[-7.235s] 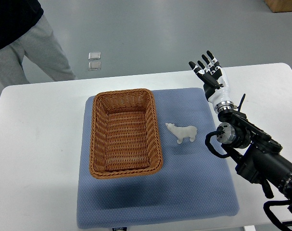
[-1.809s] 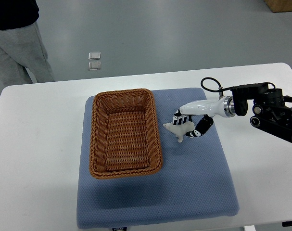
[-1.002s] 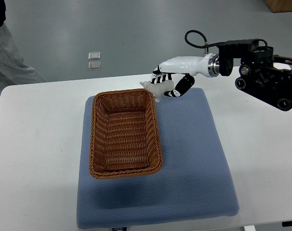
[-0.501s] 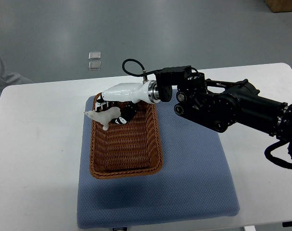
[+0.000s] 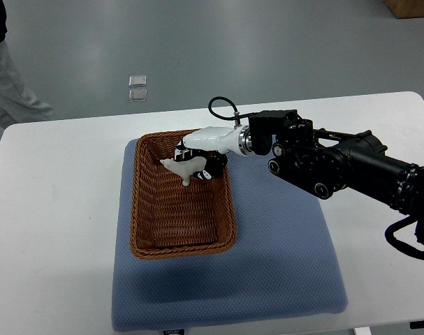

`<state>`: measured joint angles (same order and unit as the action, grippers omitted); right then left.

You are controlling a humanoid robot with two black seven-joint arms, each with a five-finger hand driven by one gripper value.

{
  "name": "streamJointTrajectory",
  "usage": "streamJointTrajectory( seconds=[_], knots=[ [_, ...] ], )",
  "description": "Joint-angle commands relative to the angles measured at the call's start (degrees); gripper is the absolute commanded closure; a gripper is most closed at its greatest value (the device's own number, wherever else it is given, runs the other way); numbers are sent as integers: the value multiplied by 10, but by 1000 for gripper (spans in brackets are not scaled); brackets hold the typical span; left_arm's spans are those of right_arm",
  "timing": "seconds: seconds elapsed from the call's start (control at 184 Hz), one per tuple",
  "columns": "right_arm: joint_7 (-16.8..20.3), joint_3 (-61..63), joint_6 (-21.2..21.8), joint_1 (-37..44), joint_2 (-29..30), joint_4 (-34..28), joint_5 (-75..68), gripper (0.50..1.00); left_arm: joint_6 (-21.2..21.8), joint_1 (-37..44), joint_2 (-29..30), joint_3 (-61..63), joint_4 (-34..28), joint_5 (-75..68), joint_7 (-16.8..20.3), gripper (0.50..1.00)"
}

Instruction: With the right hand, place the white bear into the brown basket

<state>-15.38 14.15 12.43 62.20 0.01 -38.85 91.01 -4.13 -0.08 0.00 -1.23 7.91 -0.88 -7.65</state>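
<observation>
Person: trouser leg at the far left edge, well apart from the work.
Worktop: white, carrying a blue mat.
Brown basket: wicker, on the mat's left half, nothing lying in it.
White bear: held over the basket's far end, inside the rim line, snout pointing left.
Right robot hand: fingers closed around the bear's rear, arm entering from the right.
Left arm: out of sight.
Doing it well: probably lower until the bear nears the weave, then release gently so it neither bounces nor catches the rim.
</observation>
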Motion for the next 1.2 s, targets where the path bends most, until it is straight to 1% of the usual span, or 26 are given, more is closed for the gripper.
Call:
streamJointTrajectory(
  seconds=[0.0,0.354,0.376,0.381,0.419,0.436,0.496,0.501,0.507,0.512,0.518,0.523,0.528,0.534,0.539,0.545,0.55,0.556,0.577,0.697,0.757,0.806,0.85,0.942,1.041,1.193],
  knots=[
    [0,0,0,-2,0,0,0,1000,0,0,0,0,0,0,0,500],
    [0,0,-4,-10,0,0,7,1000,0,0,0,0,0,0,0,500],
    [0,-1,-5,-10,0,0,7,983,0,0,0,0,0,0,0,500],
    [0,-1,-6,-11,0,0,7,971,0,0,0,0,0,0,0,500],
    [0,-1,-6,-11,0,0,7,948,0,0,0,0,0,0,0,500],
    [0,0,-7,-11,0,0,7,924,0,0,0,0,0,0,0,500],
    [0,0,-7,-11,0,0,6,871,0,0,0,0,0,0,0,500],
    [0,0,-7,-12,0,0,6,853,0,0,0,0,0,0,0,500],
    [0,0,-7,-12,0,0,6,852,0,0,0,0,0,0,0,500],
    [0,0,-7,-11,0,0,6,832,0,0,0,0,0,0,0,500],
    [0,0,-7,-11,0,0,6,832,0,0,0,0,0,0,0,500],
    [0,0,-7,-11,0,0,6,812,0,0,0,0,0,0,0,500],
    [0,0,-7,-11,0,0,6,812,0,0,0,0,0,0,0,500],
    [0,1,-7,-11,0,0,5,789,0,0,0,0,0,0,0,500],
    [0,1,-7,-11,0,0,5,789,0,0,0,0,0,0,0,500],
    [0,1,-7,-11,0,0,5,771,0,0,0,0,0,0,0,500],
    [0,1,-7,-11,0,0,5,771,0,0,0,0,0,0,0,500],
    [0,1,-7,-11,0,0,5,752,0,0,0,0,0,0,0,500],
    [0,1,-7,-11,0,0,5,730,0,0,0,0,0,0,0,500],
    [-1,1,-7,-11,0,-3,3,701,0,0,0,0,0,0,0,500],
    [-2,2,-7,-10,0,-6,1,644,0,0,0,0,0,0,0,500],
    [-4,3,-7,-9,0,-8,-1,630,0,0,0,0,0,0,0,500],
    [-5,6,-2,-7,0,-18,-5,601,0,0,0,0,0,0,0,500],
    [-7,13,0,-3,0,-45,-14,587,0,0,0,0,0,0,0,500],
    [-7,44,1,3,0,-69,-43,585,0,0,0,0,0,0,0,500],
    [-8,122,-5,-6,-6,-74,-130,581,0,0,0,0,0,0,0,500]
  ],
)
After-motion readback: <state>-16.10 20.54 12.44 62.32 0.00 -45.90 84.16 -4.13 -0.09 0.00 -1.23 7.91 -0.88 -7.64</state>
